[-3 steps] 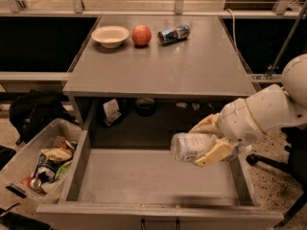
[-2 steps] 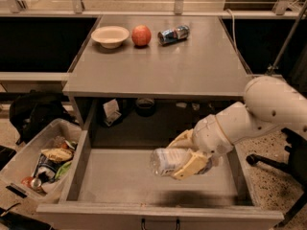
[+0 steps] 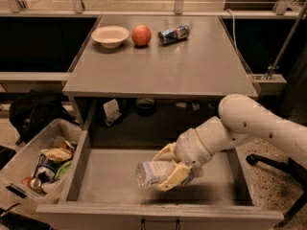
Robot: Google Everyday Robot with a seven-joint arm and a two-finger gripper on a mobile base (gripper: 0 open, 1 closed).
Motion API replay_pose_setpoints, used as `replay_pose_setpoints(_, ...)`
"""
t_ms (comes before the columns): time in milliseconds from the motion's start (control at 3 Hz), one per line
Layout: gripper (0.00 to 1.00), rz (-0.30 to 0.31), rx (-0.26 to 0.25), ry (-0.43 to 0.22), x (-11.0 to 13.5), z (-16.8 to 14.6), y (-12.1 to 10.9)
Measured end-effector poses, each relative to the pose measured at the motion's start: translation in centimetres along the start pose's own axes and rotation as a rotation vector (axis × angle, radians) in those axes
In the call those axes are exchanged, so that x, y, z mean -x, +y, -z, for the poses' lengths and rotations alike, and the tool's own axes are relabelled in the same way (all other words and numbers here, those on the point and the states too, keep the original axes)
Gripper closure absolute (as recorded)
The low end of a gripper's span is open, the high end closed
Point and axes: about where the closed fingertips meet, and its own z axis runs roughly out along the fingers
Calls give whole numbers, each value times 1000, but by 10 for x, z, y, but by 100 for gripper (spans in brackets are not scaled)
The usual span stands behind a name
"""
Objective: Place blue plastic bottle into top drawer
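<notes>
Grasping the blue plastic bottle (image 3: 148, 173) with the gripper (image 3: 167, 168), tan fingers (image 3: 165, 154) clenched over and under its body. Holds it on its side, roughly level, free end pointing left, inside the open top drawer (image 3: 108, 178), over the middle of the grey floor and nearer the front wall than the back. Throws a dark shadow on the floor beneath; cannot tell whether touching that floor or just above it. Reaches in on the white arm (image 3: 249, 123) from the right, passing below the front right corner of the worktop (image 3: 158, 66) and over the drawer's right wall. Pulled well out past the worktop's front edge, with a dark handle (image 3: 158, 223) just showing low on the front panel. Along the worktop's rear edge, left to right: a pale bowl (image 3: 110, 35) toward the rear left corner, a red apple (image 3: 141, 35) just beside it, and a small blue soda can (image 3: 173, 33) lying on its side a little further right, all well apart from the gripper. Beyond the worktop's left edge, down on the ground: a clear plastic bin (image 3: 64, 126) holding wrappers and other trash, just beside the drawer's left wall, and a black bag (image 3: 33, 111) behind it.
</notes>
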Motion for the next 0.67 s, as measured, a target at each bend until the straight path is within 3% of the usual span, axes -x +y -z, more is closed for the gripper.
replay_pose_setpoints(667, 100, -151, -122, 173, -44, 17, -12)
